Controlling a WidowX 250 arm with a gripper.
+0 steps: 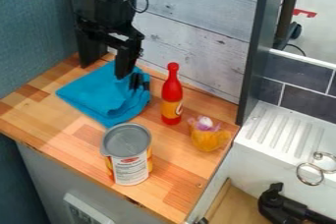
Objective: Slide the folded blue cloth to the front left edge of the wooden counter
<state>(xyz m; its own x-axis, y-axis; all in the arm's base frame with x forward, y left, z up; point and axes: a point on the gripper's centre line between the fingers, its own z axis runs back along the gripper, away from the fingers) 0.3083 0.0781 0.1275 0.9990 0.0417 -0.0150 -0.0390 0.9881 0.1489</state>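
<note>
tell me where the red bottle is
In the camera view, the red bottle stands near the centre, right of the blue cloth and beyond the can.

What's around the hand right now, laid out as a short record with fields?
hand: pointing down, black hand at the rear of the cloth; contact unclear
cloth: blue cloth, folded, flat on the wooden countertop
bottle: red bottle, upright, right of the cloth in view
can: metal can, upright, nearest the camera
other: orange item with purple and white top, right of the bottle; identity unclear
</note>
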